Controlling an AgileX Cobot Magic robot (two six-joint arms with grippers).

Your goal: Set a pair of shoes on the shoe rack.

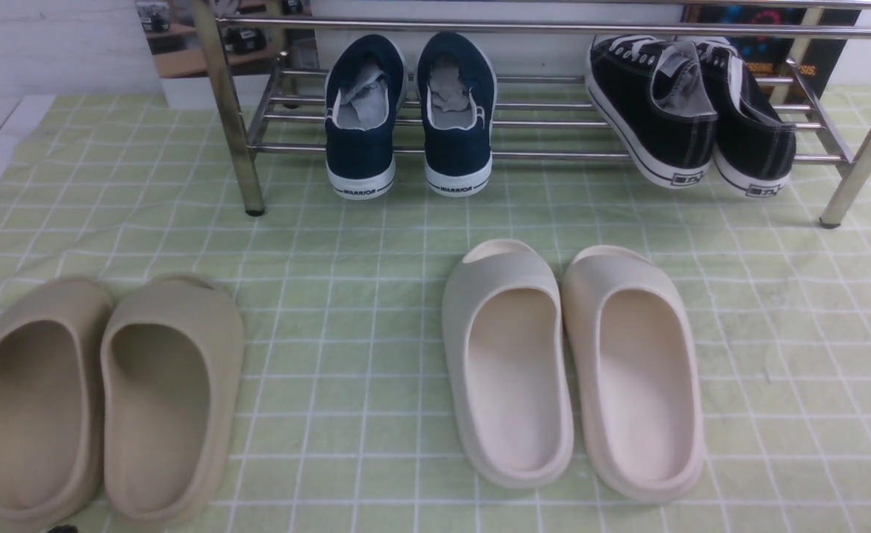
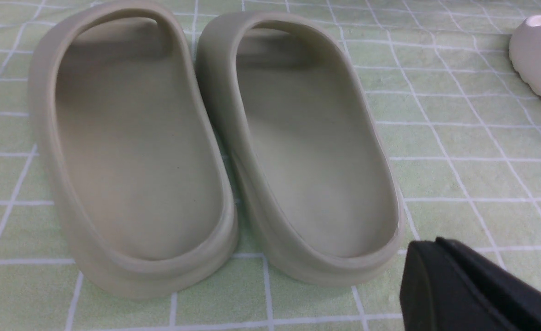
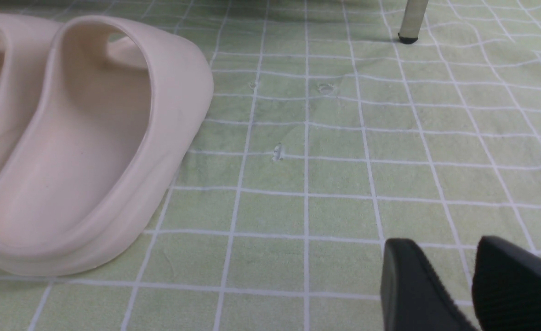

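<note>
Navy-blue canvas marks the task's pair: the left shoe [image 1: 360, 152] and the right shoe [image 1: 456, 153] sit side by side with a small gap between them, near 12 o'clock on the front view's dial, on the lower tier of the shoe rack [image 1: 553, 155]. Both heels overhang the front tube. The placing looks finished to me, so the likeliest trouble is undoing it: a forward reach that catches a white heel could skew a shoe or tip it off, since smooth round tubes probably give little grip.

Toward 2 o'clock, the black sneakers [image 1: 664, 118] lean close together and overhang too; a knock on the rack's leg [image 1: 868, 129] beside them could shake both pairs.

The left gripper [image 2: 438, 243] has its fingers together with nothing between them, near the tan slides [image 2: 137, 161] at 8 o'clock on that same dial. A low sideways swing there could clip a rim and shove the slides. The right gripper [image 3: 445, 243] holds its fingers apart over green checked cloth [image 3: 307, 184], gripping nothing, well clear of the cream slides [image 3: 86, 138] at 4 o'clock. If it dips too far, a spread fingertip might snag the cloth and drag whatever footwear rests on it.
</note>
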